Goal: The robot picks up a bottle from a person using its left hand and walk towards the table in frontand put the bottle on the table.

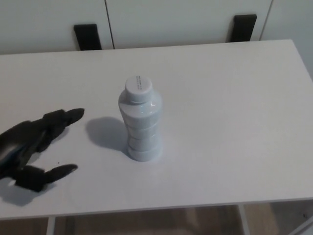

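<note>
A white worktop stood before a wall of pale panels.

The worktop point(234, 122) was plain matte white and filled most of the view. Its far edge ran just under a pale panelled front point(186, 19), which was split by thin dark vertical seams. A left black block point(88, 36) and a right black block point(243, 28) stood against those panels at the far edge. Below the near edge showed a strip of brownish floor point(195, 223) and a white leg point(243, 220). The light was soft and even.
</note>
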`<state>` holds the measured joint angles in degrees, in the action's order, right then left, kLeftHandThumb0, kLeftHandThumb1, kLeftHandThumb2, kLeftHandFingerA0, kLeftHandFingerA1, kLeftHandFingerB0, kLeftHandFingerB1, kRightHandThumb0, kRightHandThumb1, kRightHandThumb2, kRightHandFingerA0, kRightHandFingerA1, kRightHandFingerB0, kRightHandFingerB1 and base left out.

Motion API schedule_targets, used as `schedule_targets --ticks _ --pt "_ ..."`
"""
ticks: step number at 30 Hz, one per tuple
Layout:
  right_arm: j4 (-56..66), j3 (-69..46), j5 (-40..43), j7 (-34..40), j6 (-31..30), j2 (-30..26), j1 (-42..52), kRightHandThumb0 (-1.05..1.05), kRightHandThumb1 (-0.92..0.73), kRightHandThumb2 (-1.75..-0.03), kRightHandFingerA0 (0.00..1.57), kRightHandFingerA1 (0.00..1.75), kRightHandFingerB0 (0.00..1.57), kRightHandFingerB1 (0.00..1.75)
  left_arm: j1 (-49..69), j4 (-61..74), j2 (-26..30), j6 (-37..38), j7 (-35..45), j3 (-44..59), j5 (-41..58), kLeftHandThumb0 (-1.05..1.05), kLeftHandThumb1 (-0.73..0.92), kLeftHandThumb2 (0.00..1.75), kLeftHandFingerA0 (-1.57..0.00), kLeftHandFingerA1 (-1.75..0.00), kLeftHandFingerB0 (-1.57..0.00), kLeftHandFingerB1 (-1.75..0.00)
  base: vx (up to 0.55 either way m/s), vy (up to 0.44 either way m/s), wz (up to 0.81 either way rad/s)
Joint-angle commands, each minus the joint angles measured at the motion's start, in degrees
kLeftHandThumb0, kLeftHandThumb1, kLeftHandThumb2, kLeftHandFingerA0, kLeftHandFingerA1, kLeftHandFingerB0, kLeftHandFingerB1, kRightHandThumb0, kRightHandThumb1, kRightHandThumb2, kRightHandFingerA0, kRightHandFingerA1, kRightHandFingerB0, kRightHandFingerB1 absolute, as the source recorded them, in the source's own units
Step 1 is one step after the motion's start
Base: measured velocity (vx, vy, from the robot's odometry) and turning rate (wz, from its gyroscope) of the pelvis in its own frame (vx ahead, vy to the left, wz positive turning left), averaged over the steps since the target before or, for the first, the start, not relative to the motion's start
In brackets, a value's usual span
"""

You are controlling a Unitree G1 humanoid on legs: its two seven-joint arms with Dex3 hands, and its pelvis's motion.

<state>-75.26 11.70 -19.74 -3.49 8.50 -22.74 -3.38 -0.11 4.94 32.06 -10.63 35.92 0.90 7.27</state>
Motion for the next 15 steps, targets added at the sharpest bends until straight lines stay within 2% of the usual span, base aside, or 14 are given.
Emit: schedule_targets --ticks 1,2,3,4,8,9,11,15 --pt "0.7 0.6 -0.5 -1.2 -1.0 -0.8 0.3 -0.42 -0.81 -0.64 0.64 0.58 0.51 0.45 21.2 16.1 -6.2 11.8 -6.0 8.0 0.9 -0.58 0.38 0.69 -0.11 -0.41 -0.06 -0.21 0.00 0.000 0.00" --pt "0.4 0.6 -0.4 -0.7 -0.7 -0.4 0.9 -0.43 -0.79 -0.63 0.68 0.64 0.56 0.49 28.1 18.9 -9.1 16.7 -4.2 8.8 3.8 -0.42 0.38 0.63 -0.28 -0.42 -0.13 -0.34 0.00 0.000 0.00" --pt "0.0 0.6 -0.5 -0.2 -0.3 0.1 1.8 -0.43 -0.79 -0.63 0.68 0.64 0.56 0.49 36.5 22.2 -12.5 22.7 -2.0 9.8 7.5 -0.42 0.38 0.63 -0.28 -0.42 -0.13 -0.34 0.00 0.000 0.00" --pt "-0.3 0.7 -0.5 0.1 -0.5 0.4 2.0 -0.41 -0.80 -0.64 0.69 0.63 0.56 0.48 40.4 23.2 -13.9 25.6 0.1 9.8 9.6 -0.37 0.39 0.61 -0.26 -0.41 -0.16 -0.34 0.00 0.000 0.00" --pt "-0.4 0.7 -0.5 0.2 -0.7 0.6 2.1 -0.41 -0.80 -0.64 0.69 0.63 0.56 0.48 42.0 24.0 -15.0 26.2 1.3 10.1 10.0 -0.37 0.39 0.61 -0.26 -0.41 -0.16 -0.34 0.00 0.000 0.00" --pt "-0.7 -0.5 0.7 -0.4 -0.8 0.5 2.8 -0.42 -0.76 -0.63 0.66 0.55 0.55 0.45 53.4 25.7 -15.3 32.5 4.3 10.5 9.3 -0.39 0.40 0.53 -0.29 -0.33 -0.30 -0.31 0.00 0.000 0.00" --pt "-0.9 -1.7 1.8 -0.7 -0.6 -0.1 3.6 -0.42 -0.75 -0.63 0.68 0.57 0.55 0.45 60.5 21.5 -15.3 41.4 11.5 10.9 13.0 -0.44 0.41 0.53 -0.33 -0.34 -0.33 -0.32 0.00 0.000 0.00" --pt "-0.9 -1.7 1.8 -0.7 -0.6 -0.1 3.7 -0.42 -0.75 -0.63 0.68 0.57 0.55 0.45 61.1 21.5 -15.4 42.0 11.6 10.8 13.1 -0.44 0.41 0.53 -0.33 -0.34 -0.33 -0.32 0.00 0.000 0.00"
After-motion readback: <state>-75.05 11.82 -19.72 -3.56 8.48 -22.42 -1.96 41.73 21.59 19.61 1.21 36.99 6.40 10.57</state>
